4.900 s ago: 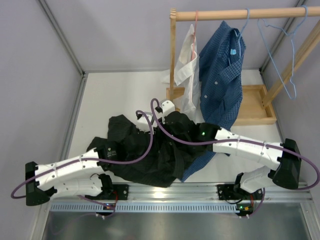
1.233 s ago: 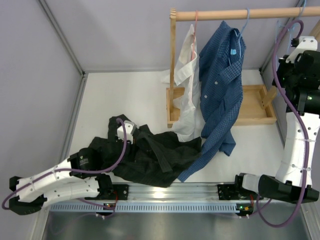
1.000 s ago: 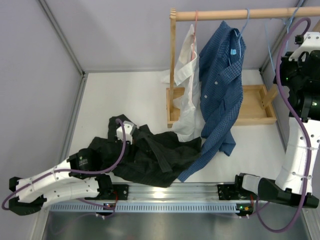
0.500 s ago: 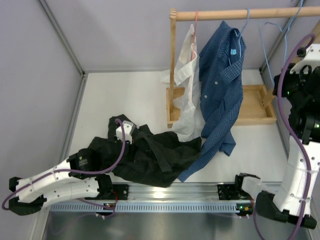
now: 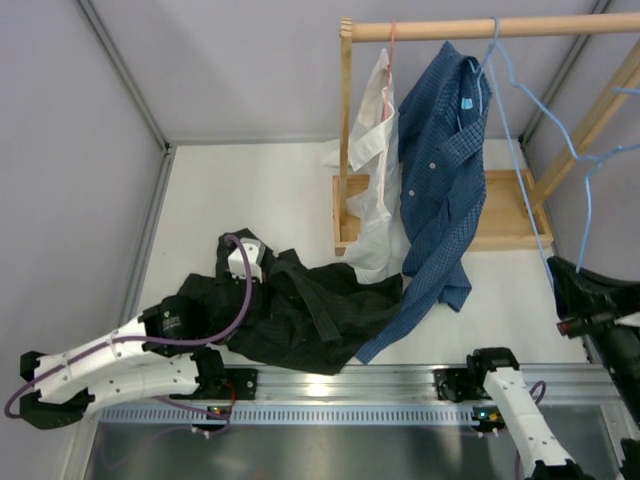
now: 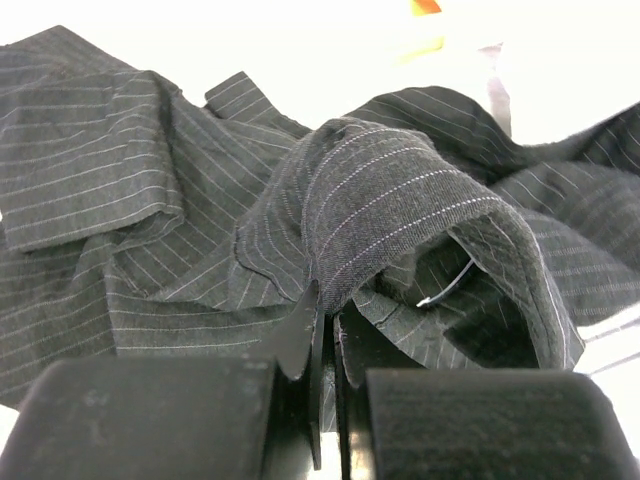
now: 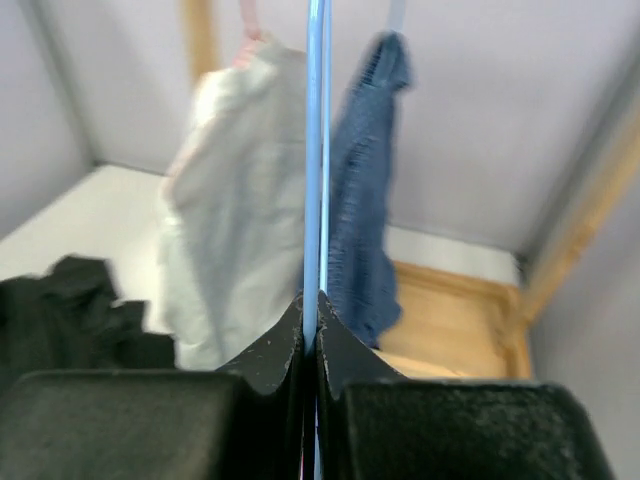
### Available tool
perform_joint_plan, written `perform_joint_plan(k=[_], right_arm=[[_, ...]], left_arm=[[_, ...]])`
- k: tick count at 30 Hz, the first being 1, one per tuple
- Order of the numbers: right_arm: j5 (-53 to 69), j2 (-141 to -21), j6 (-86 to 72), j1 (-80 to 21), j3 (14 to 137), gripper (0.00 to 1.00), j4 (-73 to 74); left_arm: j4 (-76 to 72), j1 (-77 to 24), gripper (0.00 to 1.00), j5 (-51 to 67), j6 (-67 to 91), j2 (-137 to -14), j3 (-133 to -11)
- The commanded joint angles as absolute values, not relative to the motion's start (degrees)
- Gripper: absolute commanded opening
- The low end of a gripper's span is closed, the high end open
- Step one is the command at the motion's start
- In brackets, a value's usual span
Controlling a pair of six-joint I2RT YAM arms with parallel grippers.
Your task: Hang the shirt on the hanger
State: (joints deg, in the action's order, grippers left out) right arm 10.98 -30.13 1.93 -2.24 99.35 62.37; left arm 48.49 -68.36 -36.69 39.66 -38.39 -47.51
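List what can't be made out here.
thin light-blue wire hanger: right wrist view shows two wire strands only; in top view its outline runs off the right edge.
black pinstriped shirt: collar and sleeves lost in crumpled folds, both views.
right gripper: top view, cut by right edge.
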Motion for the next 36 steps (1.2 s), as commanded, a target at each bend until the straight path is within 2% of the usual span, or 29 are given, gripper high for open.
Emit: perform_joint_plan(k=[1,4,6,8,11,15,20,28,36], right_arm=[[27.6,-29.4,0.7,-6.9,98.5,0.0,64.4],[40.6,-30.3,-3.2,-8.3,91.6,0.0,58.6],[43.8,-32.2,-3.7,-9.4,89.4,0.0,57.3],[41.8,-34.7,-2.8,-11.7,87.9,0.0,57.1],[44.4,-35.9,-3.6,-12.7,85.0,0.0,55.5],[50.0,-35.1,-7.5,-15.0,76.9,0.0,51.4],[46.9,-37.4,-7.5,-20.6,72.2,0.0,51.8],[42.9,-41.0,-7.9,-25.3,68.6,0.0,51.2],[33.5,-43.2,-8.3,-31.1,65.4,0.0,53.4]], left_arm=[[47.0,-68.4,0.0,-42.4,45.3,-40.3,-49.7],[47.0,-68.3,0.0,-45.0,47.5,-42.3,-51.7],[46.8,-67.4,0.0,-47.1,48.5,-44.1,-52.8],[44.5,-65.8,0.0,-48.3,47.9,-48.0,-54.7],[40.5,-59.2,0.0,-41.5,46.3,-53.3,-57.1],[35.5,-48.9,0.0,-32.9,45.4,-54.7,-56.4],[31.4,-42.5,0.0,-25.2,43.9,-56.2,-55.5],[28.7,-38.4,0.0,-21.6,42.5,-57.3,-54.5],[27.2,-34.5,0.0,-18.5,40.9,-59.6,-56.1]])
